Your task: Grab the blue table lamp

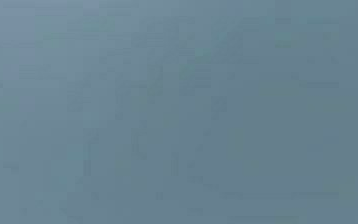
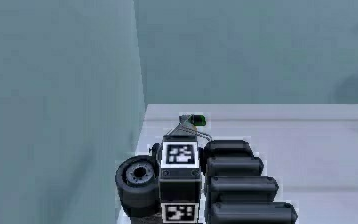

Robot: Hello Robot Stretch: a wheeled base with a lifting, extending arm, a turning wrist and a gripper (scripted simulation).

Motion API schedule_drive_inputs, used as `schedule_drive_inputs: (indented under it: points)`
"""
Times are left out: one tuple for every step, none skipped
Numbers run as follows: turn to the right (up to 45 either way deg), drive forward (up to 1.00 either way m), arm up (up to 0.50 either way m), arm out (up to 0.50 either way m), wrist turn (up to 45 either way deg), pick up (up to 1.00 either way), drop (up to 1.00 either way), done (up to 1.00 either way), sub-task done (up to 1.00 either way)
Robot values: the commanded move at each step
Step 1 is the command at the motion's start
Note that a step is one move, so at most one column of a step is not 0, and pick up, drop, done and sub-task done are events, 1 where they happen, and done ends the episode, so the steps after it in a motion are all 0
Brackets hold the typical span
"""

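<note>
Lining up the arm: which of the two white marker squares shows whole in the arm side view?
The upper square: all four edges show. The lower square is cut off by the picture's bottom edge.

Plain, featureless blue-grey surface, perhaps a wall

Forward view close against blue-grey wall, arm side view down over arm, facing corner

No words, numbers or brand names can be read. Two white squares bearing black block patterns sit on the arm, lower middle of the frame.
</note>
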Motion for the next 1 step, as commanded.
schedule_drive_inputs:
  points:
    - [0.0,0.0,0.0,0.0,0.0,1.0,0.0,0.0,0.0]
